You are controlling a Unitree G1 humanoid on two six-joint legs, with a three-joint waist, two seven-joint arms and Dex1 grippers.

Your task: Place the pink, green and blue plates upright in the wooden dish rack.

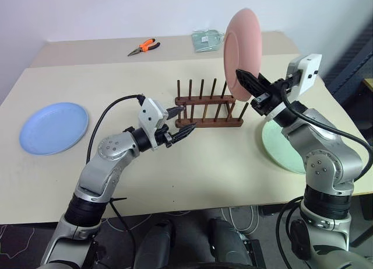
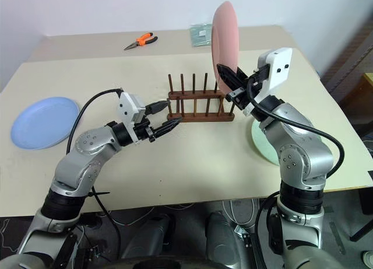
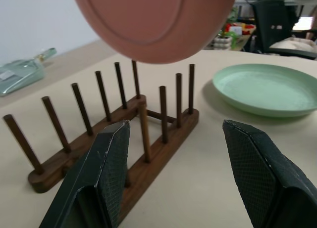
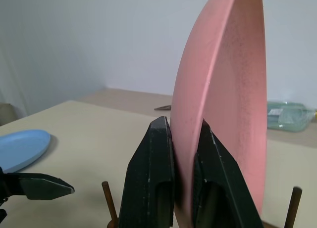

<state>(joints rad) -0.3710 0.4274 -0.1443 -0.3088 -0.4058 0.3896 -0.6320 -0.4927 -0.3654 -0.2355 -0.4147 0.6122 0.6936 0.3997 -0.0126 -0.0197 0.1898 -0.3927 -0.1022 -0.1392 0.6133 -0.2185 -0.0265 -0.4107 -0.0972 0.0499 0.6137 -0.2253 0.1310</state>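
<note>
With the right claw (image 1: pixel 249 86) pinching the pink plate (image 1: pixel 240 53) by its rim above the wooden dish rack (image 1: pixel 208 110), the plate risks striking a peg and shoving the rack toward the open left claw (image 1: pixel 182 122).

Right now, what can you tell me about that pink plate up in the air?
The pink plate is round, matte salmon plastic with a shallow raised rim. It stands on edge in the air above the right end of the wooden dish rack, not touching the pegs. The right gripper pinches its lower rim between two black fingers.
</note>
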